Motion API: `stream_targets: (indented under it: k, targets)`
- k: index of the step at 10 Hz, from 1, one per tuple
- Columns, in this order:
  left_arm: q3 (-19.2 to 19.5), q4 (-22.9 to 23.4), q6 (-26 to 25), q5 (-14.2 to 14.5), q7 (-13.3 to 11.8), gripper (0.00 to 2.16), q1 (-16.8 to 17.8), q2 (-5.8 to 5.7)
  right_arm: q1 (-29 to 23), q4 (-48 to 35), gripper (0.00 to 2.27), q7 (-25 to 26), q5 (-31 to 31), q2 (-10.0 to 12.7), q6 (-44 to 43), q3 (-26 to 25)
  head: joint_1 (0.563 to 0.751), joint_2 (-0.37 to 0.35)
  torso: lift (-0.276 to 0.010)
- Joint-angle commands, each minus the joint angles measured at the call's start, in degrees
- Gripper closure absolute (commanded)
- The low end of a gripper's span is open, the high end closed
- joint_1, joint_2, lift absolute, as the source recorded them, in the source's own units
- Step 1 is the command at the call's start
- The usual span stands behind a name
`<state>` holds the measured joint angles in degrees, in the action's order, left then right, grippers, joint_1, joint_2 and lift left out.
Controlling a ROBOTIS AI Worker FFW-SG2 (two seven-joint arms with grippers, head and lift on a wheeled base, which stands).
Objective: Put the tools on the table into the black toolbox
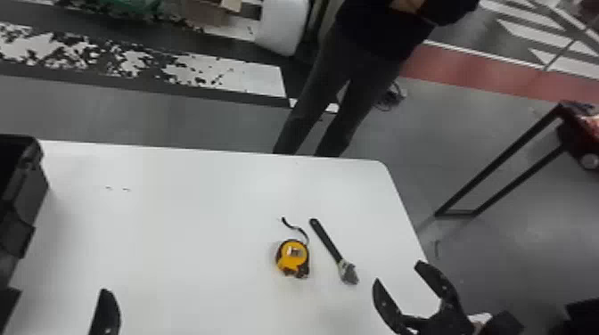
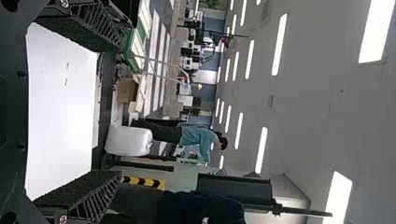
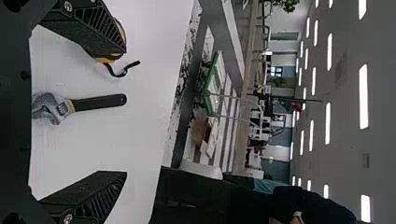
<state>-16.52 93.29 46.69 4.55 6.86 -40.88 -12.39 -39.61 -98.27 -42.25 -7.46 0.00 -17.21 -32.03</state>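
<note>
head view: wrench handle [image 1: 327,241] slants away leftward

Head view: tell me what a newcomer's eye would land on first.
Probably the rounded yellow-and-black tape measure, bright against the white table. Just right of it lies the adjustable wrench with black handle and grey metal head, near the open, black, two-fingered right gripper. The bulky black toolbox at the left edge might come next.
</note>
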Motion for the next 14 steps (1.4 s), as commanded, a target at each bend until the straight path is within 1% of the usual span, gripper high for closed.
stream_targets:
  k: [1,2,3,5,6,7,9,11,12,14]
  targets:
    - [0.0,0.0,-0.1,0.1,-0.1,0.06,0.0,0.00,2.9,-0.4,0.08,0.1,2.3,0.1,7.3,-1.2,0.695,-0.350,-0.039]
    - [0.0,0.0,-0.1,0.2,-0.2,0.06,0.0,-0.09,4.4,-0.7,0.08,0.0,3.5,0.1,10.5,-1.4,0.695,-0.350,-0.039]
    - [0.0,0.0,-0.1,0.5,-0.3,0.06,0.0,-0.44,6.1,-0.7,0.08,0.1,5.2,0.1,13.8,-1.5,0.695,-0.350,-0.039]
    - [0.0,0.0,-0.6,0.8,-0.5,0.06,0.5,-0.88,8.8,-0.7,0.08,0.1,8.5,0.1,17.2,-1.0,0.695,-0.350,-0.039]
    - [0.0,0.0,-0.9,1.4,-0.6,0.06,0.7,-1.14,10.3,-0.6,0.08,0.2,10.4,0.1,18.9,-0.5,0.695,-0.350,-0.039]
    - [0.0,0.0,-1.3,1.9,-0.9,0.06,1.0,-1.67,11.4,-0.6,0.08,0.2,11.8,0.1,20.5,-0.2,0.695,-0.350,-0.039]
    - [-0.1,0.0,-1.5,2.7,-1.0,0.06,1.2,-2.20,14.4,-0.5,0.08,0.3,14.8,0.1,27.2,1.2,0.695,-0.350,-0.039]
    - [-0.1,0.1,-1.6,2.7,-1.3,0.06,1.2,-2.81,16.3,-0.3,0.08,0.9,17.8,0.1,32.6,2.8,0.695,-0.350,-0.039]
    - [-0.2,0.2,-2.0,2.8,-1.3,0.06,1.3,-3.16,17.1,0.3,0.08,1.7,18.7,0.1,34.9,4.0,0.695,-0.350,-0.039]
    - [-0.4,0.4,-2.2,2.8,-1.3,0.06,1.4,-3.52,18.9,0.6,0.08,2.0,20.7,0.1,37.4,5.5,0.695,-0.350,-0.039]
